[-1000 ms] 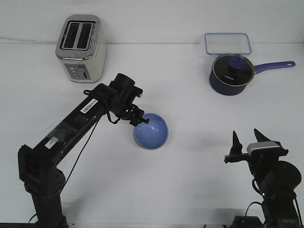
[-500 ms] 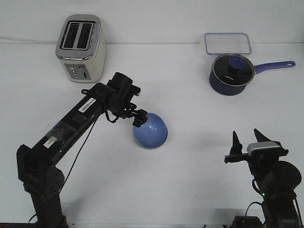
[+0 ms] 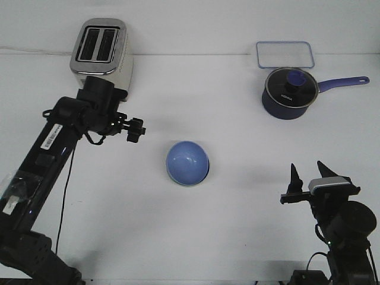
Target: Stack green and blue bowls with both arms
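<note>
left jaws: left gripper (image 3: 137,129) seen end-on in front view, nothing between the jaws; how far open cannot be told from here.
right jaws: right gripper (image 3: 307,176) parted wide, two points up, holding nothing, parked low at the near right of the worktop (image 3: 237,130).
change: half a second ago the left jaws were at the rim of the blue bowl (image 3: 187,163); now the left arm (image 3: 53,133) has pulled back and to the left, clear of the bowl. Bowl sits in the same spot. Right arm unchanged.
meaning for task: looks like a release, the blue bowl set down and let go. A thin pale edge shows under its near rim, probably the green bowl beneath it, but too slim to be sure. If so, the stack is likely done and the arm is retreating.
bowl vs jaws: blue bowl in the middle of the worktop, mouth up, apart from the left jaws, which are to its left and further back; well apart from the right jaws, which are nearer the camera and to its right.
surroundings: toaster (image 3: 104,50) just behind the left arm; saucepan (image 3: 289,93) and clear lid (image 3: 284,54) far right back, untouched.
</note>
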Controlling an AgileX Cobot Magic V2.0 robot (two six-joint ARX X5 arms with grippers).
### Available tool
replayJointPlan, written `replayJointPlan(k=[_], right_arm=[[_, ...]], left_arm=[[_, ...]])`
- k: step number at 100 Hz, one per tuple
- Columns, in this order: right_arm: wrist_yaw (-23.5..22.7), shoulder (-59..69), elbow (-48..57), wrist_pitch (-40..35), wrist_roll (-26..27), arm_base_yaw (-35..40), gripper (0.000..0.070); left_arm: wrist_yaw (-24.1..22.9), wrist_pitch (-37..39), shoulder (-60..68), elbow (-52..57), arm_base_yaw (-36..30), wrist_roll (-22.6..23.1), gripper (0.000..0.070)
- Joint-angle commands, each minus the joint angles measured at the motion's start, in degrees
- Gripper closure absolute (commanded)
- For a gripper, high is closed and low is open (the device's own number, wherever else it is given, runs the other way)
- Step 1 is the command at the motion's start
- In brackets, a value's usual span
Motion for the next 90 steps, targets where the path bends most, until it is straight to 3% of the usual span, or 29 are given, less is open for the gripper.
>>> replayJointPlan(k=[1, 29, 40, 60, 90], right_arm=[[0.2, 0.2, 0.5, 0.6, -0.3, 0.1, 0.0234], [0.2, 0.2, 0.5, 0.6, -0.3, 0.1, 0.0234], [0.2, 0.2, 0.5, 0.6, -0.3, 0.1, 0.0234], [0.2, 0.2, 0.5, 0.6, -0.3, 0.1, 0.0234], [0.2, 0.2, 0.5, 0.5, -0.3, 0.1, 0.0234]], left_arm=[[-0.2, -0.1, -1.4, 0.8, 1.1, -0.9, 0.0267], [-0.3, 4.5, -14.0, -10.6, 5.2, -1.9, 0.0266], [-1.0, 9.4, -20.9, -17.9, 5.9, -2.7, 0.0266], [-7.2, 20.0, -34.6, -32.6, 5.9, -3.3, 0.0266], [-7.5, 38.6, -54.5, -56.2, 5.9, -5.6, 0.0265]])
